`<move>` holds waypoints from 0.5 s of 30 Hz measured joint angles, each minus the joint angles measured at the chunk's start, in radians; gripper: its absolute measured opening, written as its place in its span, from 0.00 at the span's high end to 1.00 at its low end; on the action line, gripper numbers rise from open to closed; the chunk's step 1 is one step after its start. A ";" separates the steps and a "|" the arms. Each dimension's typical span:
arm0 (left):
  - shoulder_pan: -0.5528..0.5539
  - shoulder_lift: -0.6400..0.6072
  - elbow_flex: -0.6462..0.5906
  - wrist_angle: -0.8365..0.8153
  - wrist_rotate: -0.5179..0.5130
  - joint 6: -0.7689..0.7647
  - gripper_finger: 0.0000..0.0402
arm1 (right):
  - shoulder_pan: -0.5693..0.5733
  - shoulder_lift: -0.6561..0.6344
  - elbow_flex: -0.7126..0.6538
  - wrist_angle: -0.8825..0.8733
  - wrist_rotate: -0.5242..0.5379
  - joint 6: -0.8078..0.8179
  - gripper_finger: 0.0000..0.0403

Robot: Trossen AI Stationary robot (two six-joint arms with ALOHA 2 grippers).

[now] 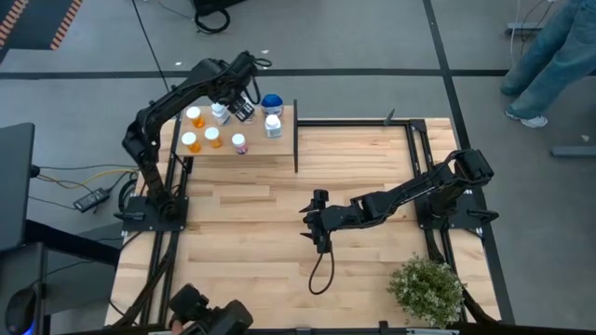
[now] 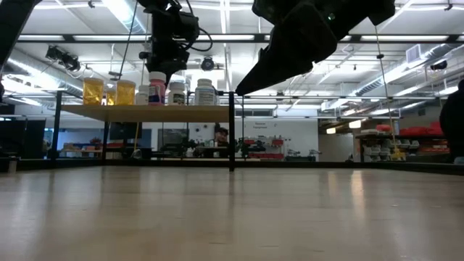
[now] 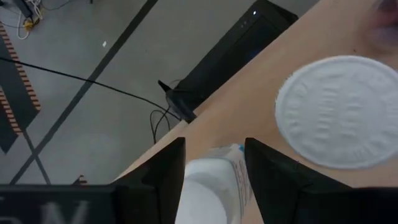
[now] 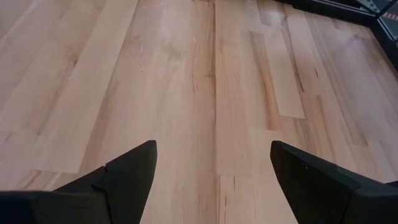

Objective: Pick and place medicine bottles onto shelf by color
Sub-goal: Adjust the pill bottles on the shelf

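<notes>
The shelf [image 1: 259, 156], a light-wood board on a black frame, stands at the table's far left [image 2: 145, 113]. On it stand three orange bottles [image 1: 213, 137], a pinkish one [image 1: 239, 142], a white one [image 1: 273, 126] and a blue-topped one [image 1: 271, 101]. My left gripper [image 1: 242, 110] reaches down over the shelf's far edge, shut on a white-capped bottle [image 3: 214, 183]. A second white cap [image 3: 339, 112] sits right beside it. My right gripper [image 1: 318, 228] hangs open above the middle of the table [image 4: 212, 144], holding nothing. My left gripper has the white-capped bottle pinched between its two fingers [image 3: 165, 177], which run down along the bottle's sides [image 3: 236, 168] from above. The bottle is upright, cap toward the wrist. Whether its base rests on the shelf cannot be told.
A green potted plant [image 1: 426, 288] stands at the table's near right corner. A black cable loop [image 1: 321, 274] lies near the table's middle. The shelf's black post [image 1: 296, 140] rises at its right end. A person's legs [image 1: 549, 56] show beyond the far right.
</notes>
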 joint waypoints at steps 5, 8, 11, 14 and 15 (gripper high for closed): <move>-0.037 -0.057 0.000 -0.019 -0.015 -0.004 0.55 | 0.000 0.000 0.000 -0.008 0.000 0.003 0.20; -0.070 -0.105 0.000 -0.046 -0.032 -0.036 0.53 | 0.000 0.000 0.000 -0.008 0.000 0.012 0.20; -0.115 -0.160 0.000 -0.076 -0.033 -0.096 0.52 | 0.000 0.000 0.000 -0.008 0.000 0.015 0.20; -0.186 -0.202 0.000 -0.107 -0.026 -0.161 0.52 | 0.000 0.000 0.000 -0.008 0.000 0.008 0.20; -0.217 -0.215 0.000 -0.116 -0.025 -0.183 0.52 | -0.001 0.000 0.000 -0.007 0.000 0.000 0.20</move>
